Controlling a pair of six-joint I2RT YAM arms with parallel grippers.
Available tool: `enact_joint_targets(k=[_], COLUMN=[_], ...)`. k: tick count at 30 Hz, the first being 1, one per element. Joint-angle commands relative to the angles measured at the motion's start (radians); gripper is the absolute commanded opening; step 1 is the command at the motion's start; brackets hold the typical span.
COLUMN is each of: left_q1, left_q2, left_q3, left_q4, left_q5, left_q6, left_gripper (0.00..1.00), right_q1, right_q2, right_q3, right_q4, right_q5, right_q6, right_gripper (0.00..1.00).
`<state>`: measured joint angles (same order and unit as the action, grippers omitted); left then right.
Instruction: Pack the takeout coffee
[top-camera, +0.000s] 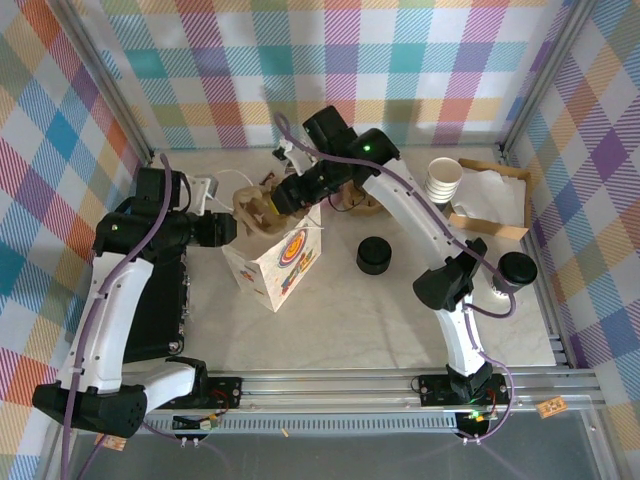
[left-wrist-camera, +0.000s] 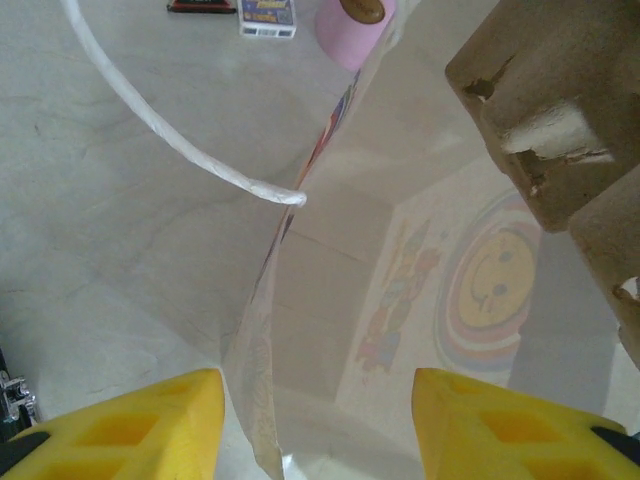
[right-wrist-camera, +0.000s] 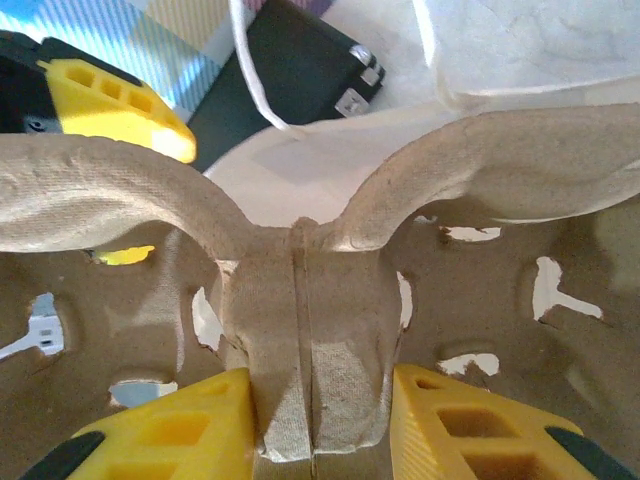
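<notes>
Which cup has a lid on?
The single cup at the table's right edge, black-lidded; the cup stack further back is lidless.

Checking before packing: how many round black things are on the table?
2: a squat black lid stack mid-table, right of the paper bag, and the lidded coffee cup by the right edge. Others may be hidden.
</notes>
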<state>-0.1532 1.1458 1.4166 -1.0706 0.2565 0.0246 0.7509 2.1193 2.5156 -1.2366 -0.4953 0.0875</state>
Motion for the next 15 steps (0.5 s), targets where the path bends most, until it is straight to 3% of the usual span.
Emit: enact_joint_targets(k=[1, 15], left_q1=[0.012, 0.013], left_q2=[0.007, -0.001], left_q3=[-0.016, -0.069], left_q4=[0.009, 0.069], left_q5=[0.034, 0.053], left_q6=[0.022, 0.039], left_gripper=[0.49, 0.27], right_q1=[0.014, 0.039], right_q2=[0.008, 0.032], right_q3=[0.025, 0.028], right_q4=[-0.049, -0.069], right_q5=[0.061, 0.170], right_q6=[-0.047, -0.110], right_gripper=[0.36, 0.36])
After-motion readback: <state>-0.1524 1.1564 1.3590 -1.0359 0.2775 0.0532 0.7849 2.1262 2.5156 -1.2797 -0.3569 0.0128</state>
